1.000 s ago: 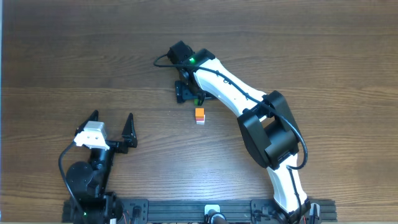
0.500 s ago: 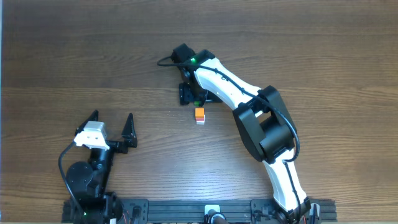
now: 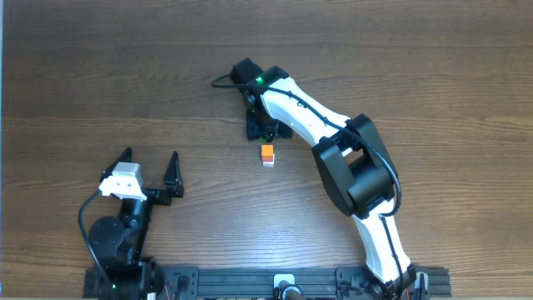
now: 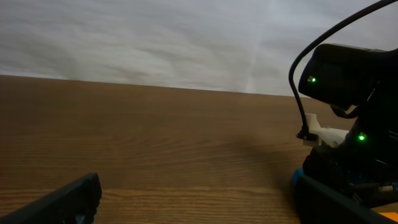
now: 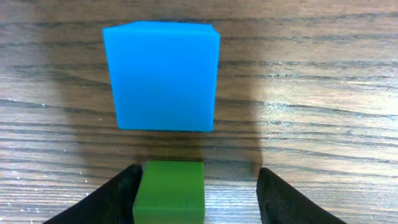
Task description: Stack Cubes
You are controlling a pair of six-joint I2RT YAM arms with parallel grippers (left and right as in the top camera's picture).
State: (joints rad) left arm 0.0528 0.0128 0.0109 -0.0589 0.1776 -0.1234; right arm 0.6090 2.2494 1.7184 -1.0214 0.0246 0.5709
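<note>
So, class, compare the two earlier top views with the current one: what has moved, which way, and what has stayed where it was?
The right tool shifted a little to the right in the top view, ending more directly up-picture of the orange cube stacked on the white cube. The right arm's elbow swung slightly left. Nothing was visibly grasped or released. The stack and the left tool stayed put.

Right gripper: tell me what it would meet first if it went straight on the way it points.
Likely the green cube, sitting between the open fingers of the right gripper, close against one of them. The blue cube lies beyond it on the table. Depth is hard to judge.
</note>
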